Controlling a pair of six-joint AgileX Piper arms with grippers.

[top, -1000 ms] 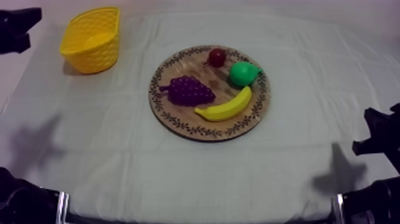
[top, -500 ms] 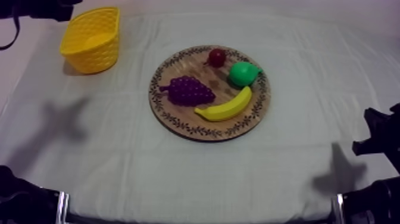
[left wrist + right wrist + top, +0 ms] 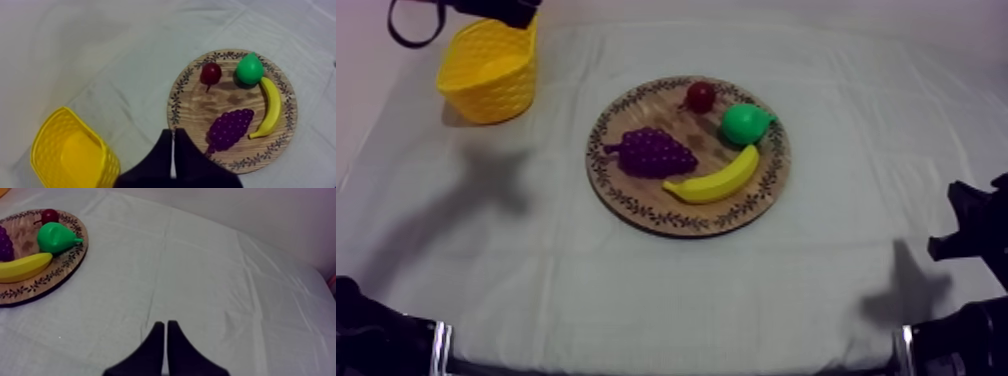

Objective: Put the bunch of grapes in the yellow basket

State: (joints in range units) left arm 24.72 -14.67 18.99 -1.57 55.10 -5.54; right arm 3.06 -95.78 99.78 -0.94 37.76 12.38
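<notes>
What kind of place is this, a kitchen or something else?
Probably a robot practice setup, not a kitchen: a plain cloth covers the surface, toy fruit lies on a wooden board near a yellow basket, and a black robot arm sits at the right edge.

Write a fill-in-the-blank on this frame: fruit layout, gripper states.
1. The purple bunch of grapes lies on the round wooden board with the patterned rim, next to the yellow ____.
2. The left gripper, near the yellow lattice basket, has its fingers ____.
3. The right gripper, shut, hangs over bare ____, apart from the board.
4. The small red fruit sits next to the green ____.

Missing words: banana; shut; cloth; pear.
</notes>
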